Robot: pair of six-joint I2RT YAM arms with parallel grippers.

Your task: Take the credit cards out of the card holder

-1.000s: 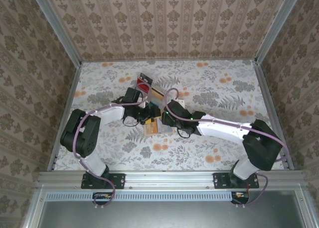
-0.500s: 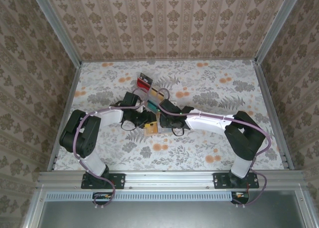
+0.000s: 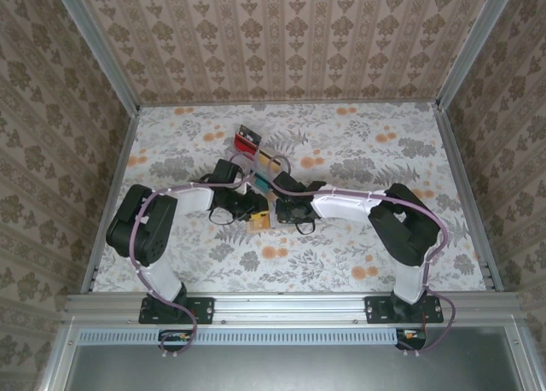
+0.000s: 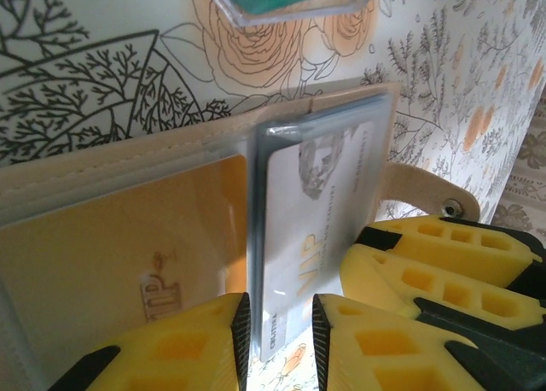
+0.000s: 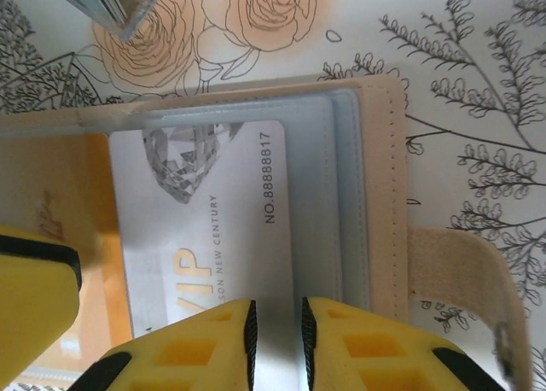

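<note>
At card holder's [image 5: 375, 195] edge, right gripper [image 5: 277, 331] over card [image 5: 222, 229]

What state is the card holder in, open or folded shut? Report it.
Open: the card holder lies spread, inner pockets facing up, a white VIP card and an orange-yellow card showing inside.
</note>
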